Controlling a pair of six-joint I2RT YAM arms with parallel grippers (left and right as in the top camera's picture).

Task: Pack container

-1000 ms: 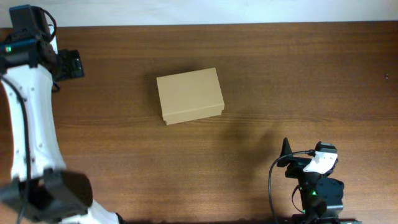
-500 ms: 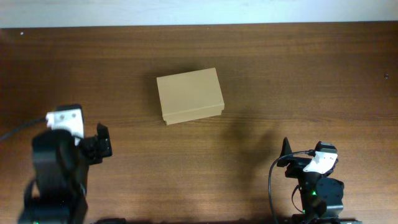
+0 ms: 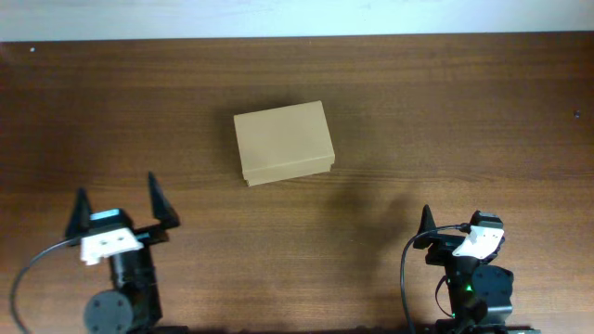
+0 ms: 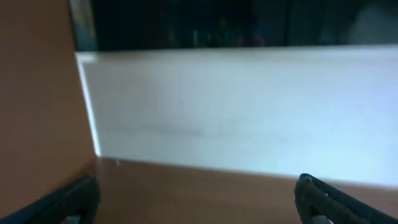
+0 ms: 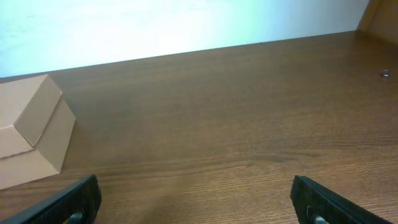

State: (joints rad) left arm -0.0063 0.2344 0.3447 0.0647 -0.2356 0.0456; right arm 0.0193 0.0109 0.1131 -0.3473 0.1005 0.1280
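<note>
The container (image 3: 283,142) is a tan cardboard box with its lid shut, standing on the wooden table a little left of centre. It also shows at the left edge of the right wrist view (image 5: 30,130). My left gripper (image 3: 119,199) is open and empty at the front left, well short of the box. The left wrist view is blurred and shows its spread fingers (image 4: 196,194), bare table and a white wall. My right gripper (image 3: 455,228) is open and empty at the front right, its fingers (image 5: 199,200) wide apart over bare wood. No items for packing are in view.
The table's far edge meets a white wall (image 3: 297,17). A tiny dark speck (image 3: 576,114) lies near the right edge and also shows in the right wrist view (image 5: 385,74). A brown panel (image 4: 37,93) fills the left of the left wrist view.
My left arm has swung from the far left back corner down to the front left, and its gripper now points toward the back wall. The box and right arm have not moved.
</note>
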